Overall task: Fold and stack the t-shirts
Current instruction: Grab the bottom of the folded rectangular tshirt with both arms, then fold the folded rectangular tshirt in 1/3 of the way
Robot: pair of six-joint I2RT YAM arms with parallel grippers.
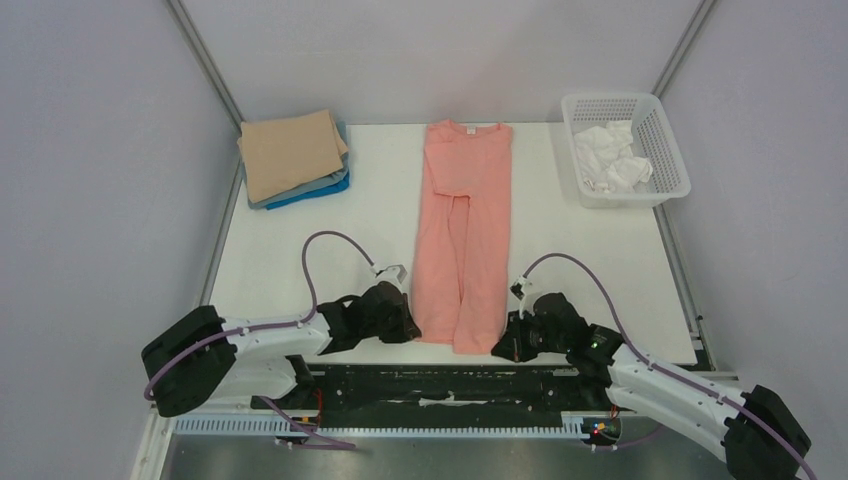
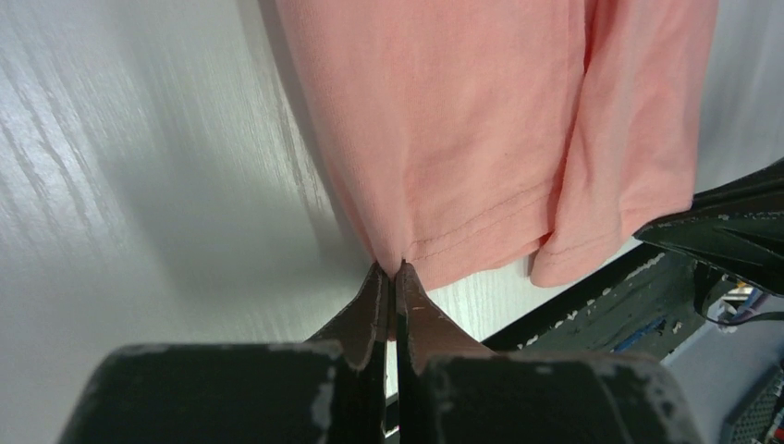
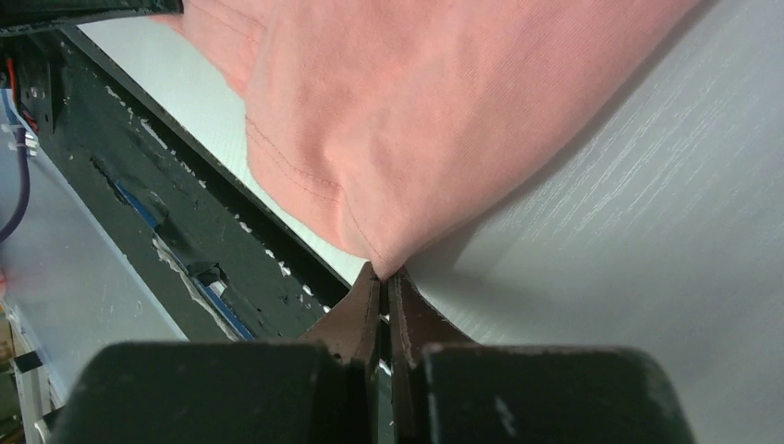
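A lift could likely skew or drop the salmon-pink t-shirt [image 1: 462, 230], a long limp strip held only at the tips of its two near hem corners; it lies lengthwise in the middle of the table [image 1: 290, 260], sleeves folded inward, collar far, well right of the folded stack [image 1: 293, 157]; the left gripper [image 2: 395, 270] and right gripper [image 3: 382, 273] each pinch one corner, jaws closed tight on the cloth.
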